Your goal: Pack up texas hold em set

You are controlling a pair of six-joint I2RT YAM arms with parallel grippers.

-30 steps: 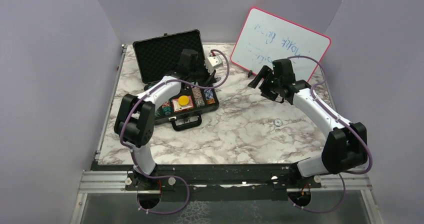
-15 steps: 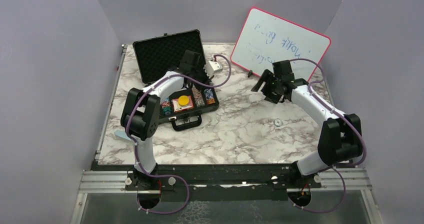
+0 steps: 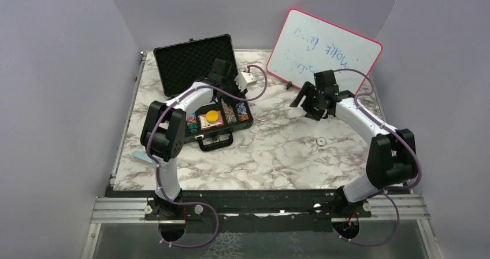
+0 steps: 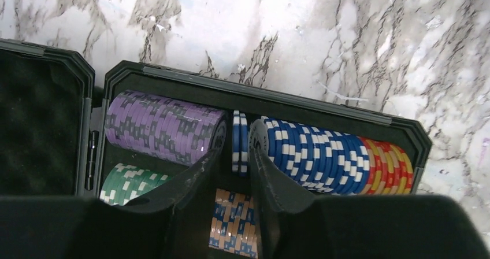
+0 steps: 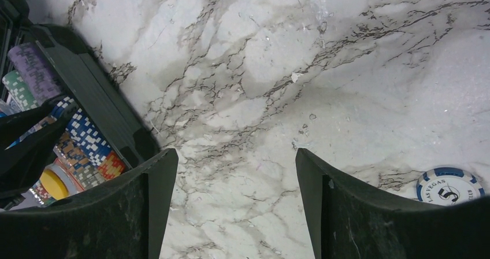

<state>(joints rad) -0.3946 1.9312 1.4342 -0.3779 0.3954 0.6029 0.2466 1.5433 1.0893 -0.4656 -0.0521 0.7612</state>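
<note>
The black case (image 3: 196,62) lies open at the back left, its lid up. Rows of chips fill its tray: purple (image 4: 162,126), blue (image 4: 315,152), red-yellow (image 4: 387,163) and green (image 4: 130,181). My left gripper (image 4: 236,149) reaches into the tray (image 3: 226,97). Its jaws are slightly apart around two blue chips (image 4: 240,140) standing on edge in the slot, with a dark gap on their left side. A yellow button (image 3: 212,116) sits in the tray. My right gripper (image 5: 237,158) hovers open over bare marble (image 3: 301,94). One loose blue-white chip (image 5: 449,185) lies on the table (image 3: 320,140).
A pink-framed whiteboard (image 3: 326,48) leans against the back right wall. The case handle (image 3: 216,142) points toward the near edge. Purple walls close in the marble table (image 3: 277,155) on three sides.
My left jaws have parted from shut, over the blue chips in the slot. The left arm has shifted a little. The right gripper has dropped slightly toward the table.
</note>
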